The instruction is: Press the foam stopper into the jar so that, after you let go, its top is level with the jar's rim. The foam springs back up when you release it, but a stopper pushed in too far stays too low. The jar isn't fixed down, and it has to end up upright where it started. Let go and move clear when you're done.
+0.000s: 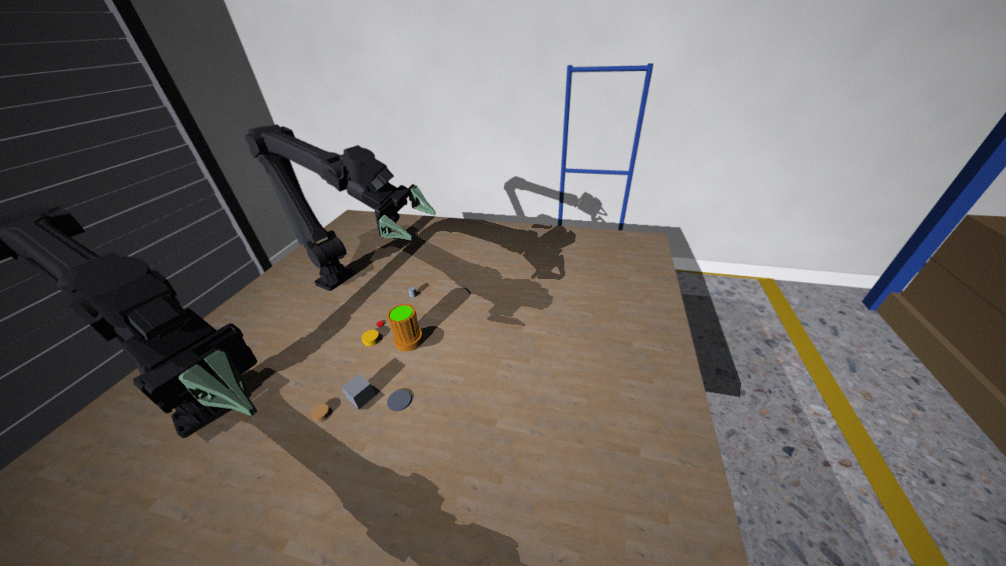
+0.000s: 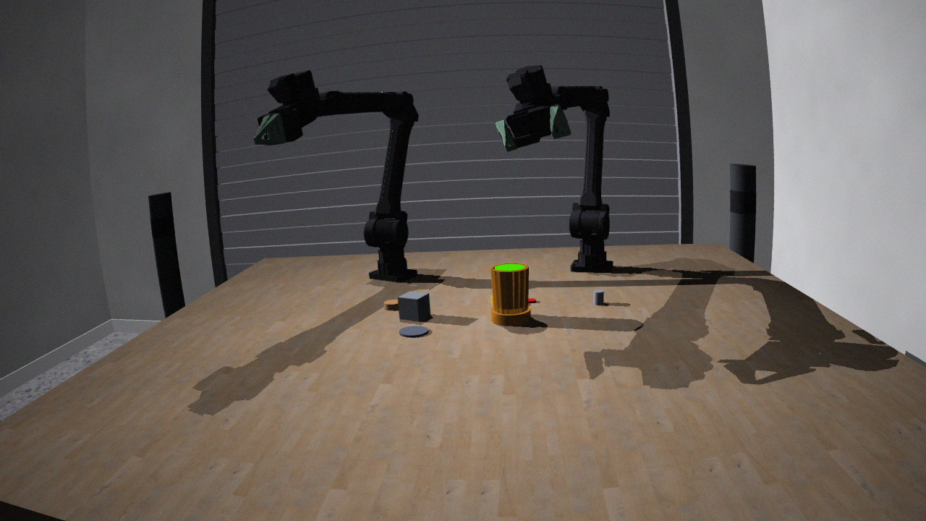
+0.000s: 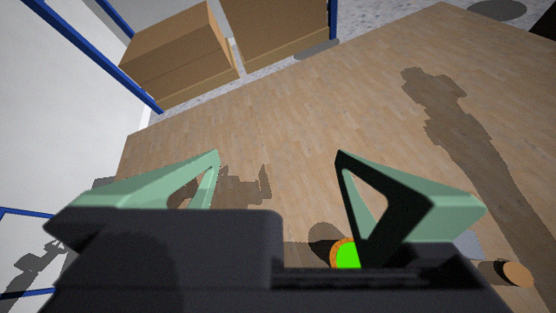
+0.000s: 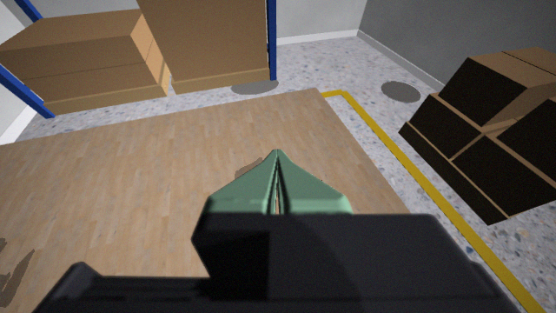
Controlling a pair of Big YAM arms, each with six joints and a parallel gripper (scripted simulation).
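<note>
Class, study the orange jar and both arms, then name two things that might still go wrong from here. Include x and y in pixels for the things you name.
The green foam stopper (image 1: 402, 313) (image 2: 509, 267) (image 3: 347, 256) looks about level with the rim of the orange jar (image 1: 405, 336) (image 2: 510, 291) (image 3: 334, 256), but a slight height error may be too small to see.
The jar stands upright and unheld, so if either arm swings back low, it might knock the jar over.
</note>
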